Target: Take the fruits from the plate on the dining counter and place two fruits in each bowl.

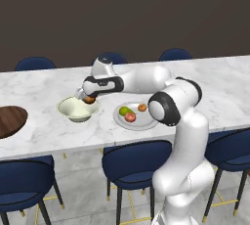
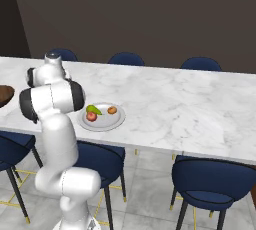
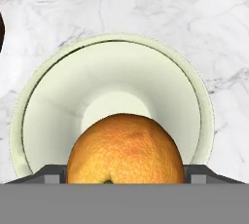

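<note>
Tool (image 1: pixel 88 99) pinching orange (image 3: pixel 125 150) over cream bowl (image 3: pixel 53 121), near its rim. Risk: off-centre release, bounce off the wall, roll across worktop (image 1: pixel 49 126).

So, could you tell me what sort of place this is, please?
Probably a kitchen's dining bar: a long marble counter lined with blue stools, set with a plate of fruits and a cream bowl.

Dimpled orange fruit (image 3: pixel 125 148), glossy cream bowl (image 3: pixel 58 101)
</note>
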Controlling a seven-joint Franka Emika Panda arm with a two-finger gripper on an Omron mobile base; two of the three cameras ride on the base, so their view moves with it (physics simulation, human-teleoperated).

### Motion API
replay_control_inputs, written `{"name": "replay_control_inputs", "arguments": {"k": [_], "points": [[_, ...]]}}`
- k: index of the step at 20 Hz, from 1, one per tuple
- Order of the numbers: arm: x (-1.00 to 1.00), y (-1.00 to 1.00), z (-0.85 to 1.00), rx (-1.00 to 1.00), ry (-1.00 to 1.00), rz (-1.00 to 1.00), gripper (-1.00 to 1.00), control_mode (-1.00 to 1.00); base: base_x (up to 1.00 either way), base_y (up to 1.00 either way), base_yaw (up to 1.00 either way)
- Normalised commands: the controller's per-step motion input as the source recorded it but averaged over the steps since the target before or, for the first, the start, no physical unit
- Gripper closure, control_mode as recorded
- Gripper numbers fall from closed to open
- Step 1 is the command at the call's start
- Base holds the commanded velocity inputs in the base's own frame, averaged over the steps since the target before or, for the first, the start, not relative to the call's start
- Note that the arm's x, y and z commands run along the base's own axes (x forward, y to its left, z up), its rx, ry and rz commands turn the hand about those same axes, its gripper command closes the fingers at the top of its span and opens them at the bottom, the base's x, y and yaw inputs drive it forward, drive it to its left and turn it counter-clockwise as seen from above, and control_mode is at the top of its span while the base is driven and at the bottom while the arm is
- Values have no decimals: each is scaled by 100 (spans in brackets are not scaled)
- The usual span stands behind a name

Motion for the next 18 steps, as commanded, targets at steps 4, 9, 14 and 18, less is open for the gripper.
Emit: {"name": "replay_control_inputs", "arguments": {"k": [4,9,14,18], "points": [[28,27,-29,0,5,0,100,-100,0,0,0],[0,0,-43,0,2,0,100,-100,0,0,0],[0,0,-38,0,0,0,100,-100,0,0,0],[0,0,-31,-1,0,0,100,-100,0,0,0]]}}
